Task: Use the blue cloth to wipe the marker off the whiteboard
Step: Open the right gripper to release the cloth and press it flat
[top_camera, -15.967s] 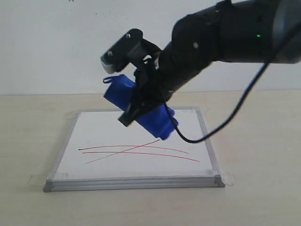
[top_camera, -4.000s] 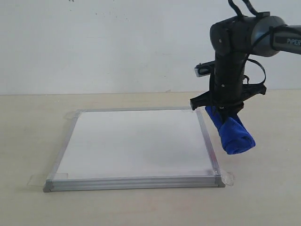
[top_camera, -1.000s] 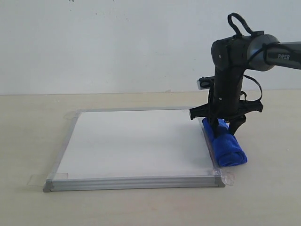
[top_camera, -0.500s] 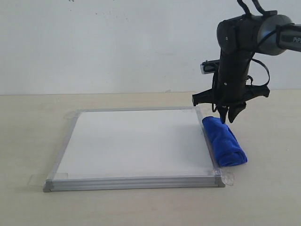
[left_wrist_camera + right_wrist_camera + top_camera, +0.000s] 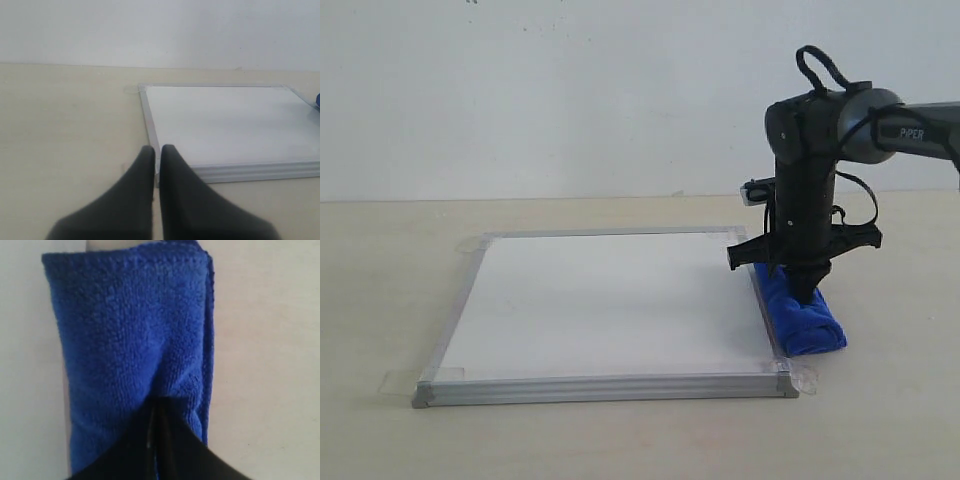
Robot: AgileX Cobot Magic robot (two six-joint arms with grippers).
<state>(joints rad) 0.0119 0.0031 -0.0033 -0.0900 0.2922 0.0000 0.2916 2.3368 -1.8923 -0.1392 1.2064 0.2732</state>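
1. Shows a whiteboard [image 5: 610, 300] lying flat on a beige table [image 5: 380, 290], with no red marker to be seen anywhere on its white face.
2. Shows the blue cloth [image 5: 810, 325] as a rolled bundle on the table, touching the outside of the board's right frame.
3. Shows the right gripper [image 5: 807, 295] pointing straight down, closed tight, gripping nothing visible, tips pressed into the top of the cloth.
4. Shows the left gripper [image 5: 156, 150] closed and empty, raised well over the table near a corner of the board.
5. Seems done with the wiping, and seems to be at the step of leaving the cloth parked.
6. To finish well: rise straight up and slowly, avoid snagging the fuzzy pile or dragging the bundle onto the frame, then check the board's edges for faint red traces.
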